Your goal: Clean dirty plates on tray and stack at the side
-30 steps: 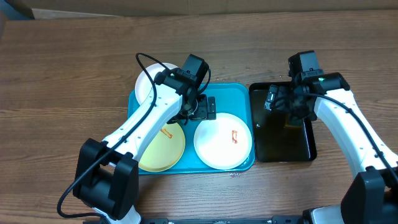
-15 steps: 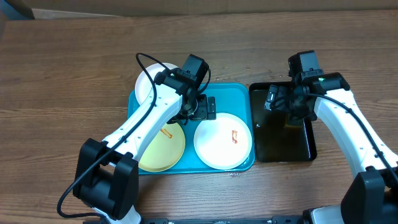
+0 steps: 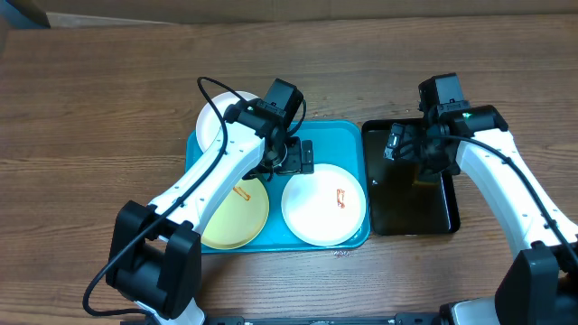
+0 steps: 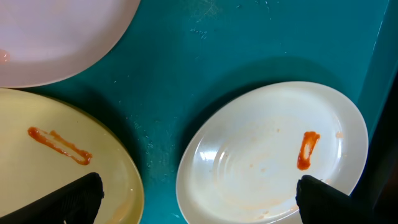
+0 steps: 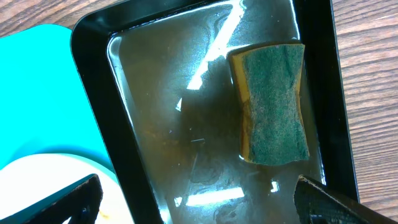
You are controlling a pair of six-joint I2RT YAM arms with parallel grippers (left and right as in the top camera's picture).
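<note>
On the wooden table (image 3: 90, 81), the turquoise tray (image 3: 339, 137) holds all three dirty plates. The black basin (image 3: 411, 212) sits just beside its right edge with shallow water glinting inside. The white plate (image 3: 323, 205) lies at the tray's front right. The pale yellow plate (image 3: 248, 217) lies at front left, partly under the left arm, and a second white plate (image 3: 212, 122) at back left appears to lap over the tray's edge. They look stiff, light and glossy, so they will likely skate on the slick tray if nudged. Lying flat, they offer only the raised rim as a hold, best pinched away from each red smear (image 4: 307, 149). The sponge (image 5: 273, 102) in the basin looks soft and soaked, so it should squash. Its narrowed waist seems the natural place to pinch it. The left arm reaches across the tray with its wrist turned down, and the left gripper (image 3: 293, 155) hangs over the bare middle between the plates. Its fingers (image 4: 81, 196) are spread wide and hold nothing. The right arm bends in over the basin, and the right gripper (image 5: 196, 202) is likewise spread and empty, with the sponge below it and apart from both fingers.
</note>
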